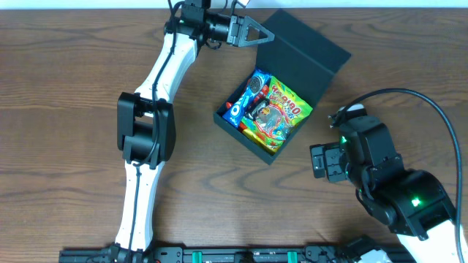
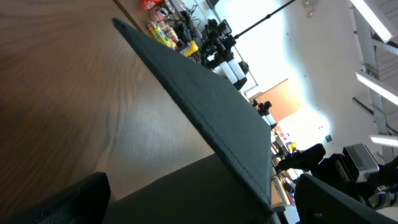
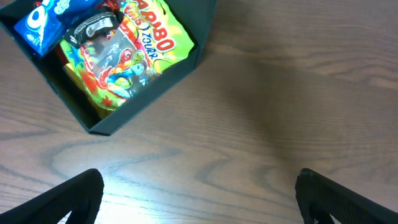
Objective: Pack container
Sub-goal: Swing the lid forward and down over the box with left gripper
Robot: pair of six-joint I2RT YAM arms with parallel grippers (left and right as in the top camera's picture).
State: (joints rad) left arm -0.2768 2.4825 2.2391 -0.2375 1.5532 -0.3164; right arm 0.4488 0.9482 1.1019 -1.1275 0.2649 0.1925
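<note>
Dark teal and matte, the container (image 1: 307,58) sits on the far right part of the wood-grain table (image 1: 73,88), turned corner-on to the robot. Its hinged lid is thrown open and leans away toward the far edge. Inside the box lie a blue biscuit packet (image 1: 247,96) on the left and a bright yellow-green gummy bag (image 1: 281,117) that fills most of the remaining space, with a small dark wrapper (image 1: 261,109) lying between them. The left arm reaches along the table's far side, and its pincer (image 1: 256,33) is spread wide at the lid's left edge. Seen from that wrist, the dark panel of the lid runs between the two fingers, though whether either finger touches it cannot be told. The right pincer (image 3: 199,205) hangs over bare wood just off the container's near right corner. Its jaws are also wide apart and grip nothing. From the right wrist, the box's near corner and the gummy bag fill the upper left of the view, well clear of both fingertips.
</note>
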